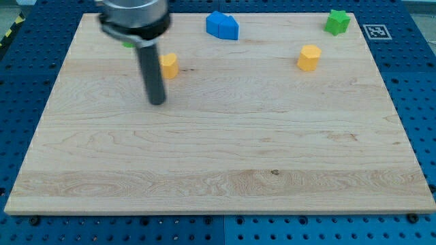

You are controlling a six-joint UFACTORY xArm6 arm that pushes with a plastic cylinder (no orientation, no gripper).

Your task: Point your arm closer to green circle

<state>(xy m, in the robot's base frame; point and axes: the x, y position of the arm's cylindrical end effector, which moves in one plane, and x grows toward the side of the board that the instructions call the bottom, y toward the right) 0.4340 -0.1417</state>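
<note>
toward the view's upper left, my tip (pixel 157 102) sits on the wooden board (pixel 218 170), rod rising straight up to the dark round mount at the view's top. no pincer on this rig, just the rod, so nothing to call apart or together.

green circle (pixel 128 45): only a small green sliver shows at the left edge of the rod, right under the mount. probably the circle, but most of it is hidden so shape can't be confirmed. it lies above and slightly left of the tip, near but not touching as far as i can see.

yellow block (pixel 168 65) sits just right of the rod, above-right of the tip; whether it touches the rod, can't tell. looks heart-shaped.

blue block (pixel 223 26), angular, near the top edge around centre, well apart from the tip.

second yellow block (pixel 308 58), hexagon-ish, right of centre, upper half.

green block (pixel 336 22), star-like, top right corner of the board.

board rests on a blue perforated table (pixel 422 102). a black-and-white marker tag (pixel 374 30) sits just beyond the board's top right corner.
</note>
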